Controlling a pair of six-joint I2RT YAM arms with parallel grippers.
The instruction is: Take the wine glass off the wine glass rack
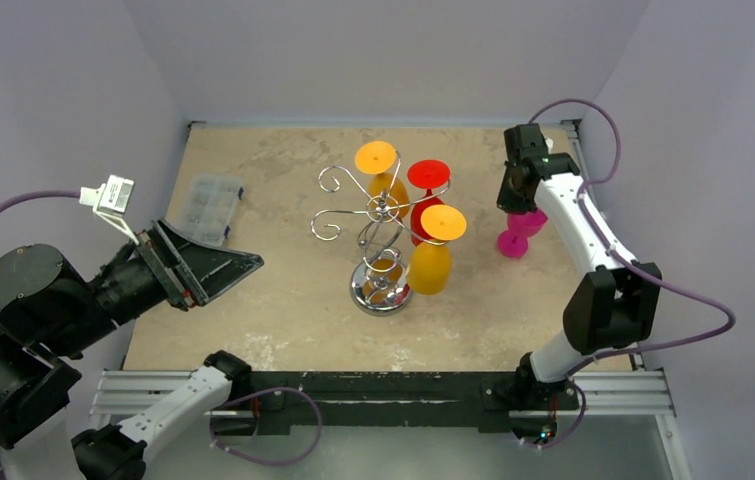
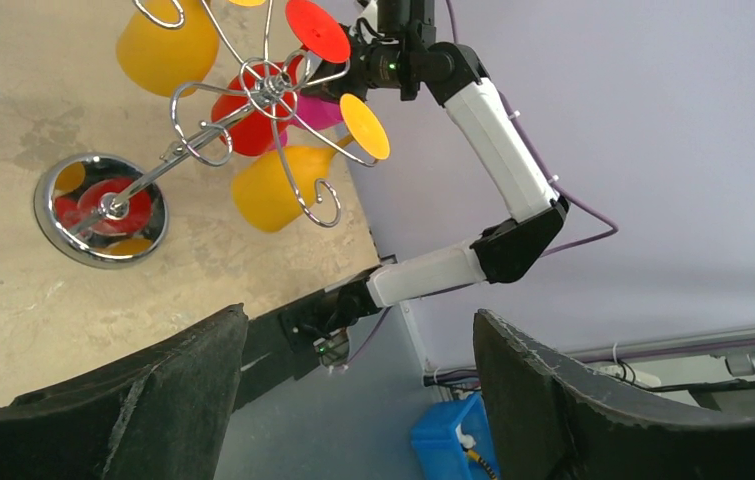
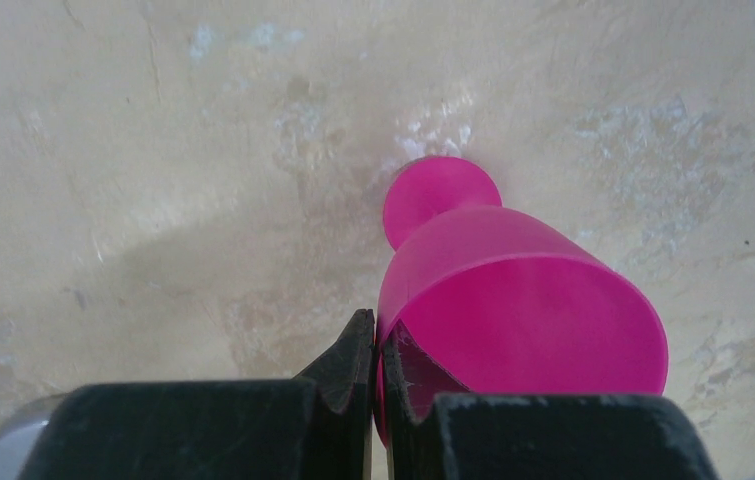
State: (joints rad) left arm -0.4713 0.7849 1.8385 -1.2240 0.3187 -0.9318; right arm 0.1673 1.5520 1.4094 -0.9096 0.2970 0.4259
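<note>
Pink wine glass (image 3: 513,300) noted clear of the wine glass rack (image 1: 378,240), well apart from it toward the right side of the table (image 1: 253,330), foot downward. It is pinched by the right gripper (image 3: 373,325), jaws nearly closed on one wall of the rim, one finger inside the bowl and one outside. Whether the foot is resting on the table cannot be told from either view. Left gripper (image 2: 353,400) held spread wide and carrying nothing, off to the left, well apart from the rack. Three glasses are seen hanging on the rack: two orange glasses (image 1: 431,262) and a red glass (image 1: 425,205). Main risk judged to be the grip itself: only a thin edge of smooth wall is caught, off-centre, so the glass could be swung or slipped out under its own weight. If it is released before the foot is flat on the table, toppling and rolling should be expected, and the right edge of the table is near. On opening, the inner finger could be dragged against the rim and the glass pulled over. The rack is judged far enough away not to be disturbed.
</note>
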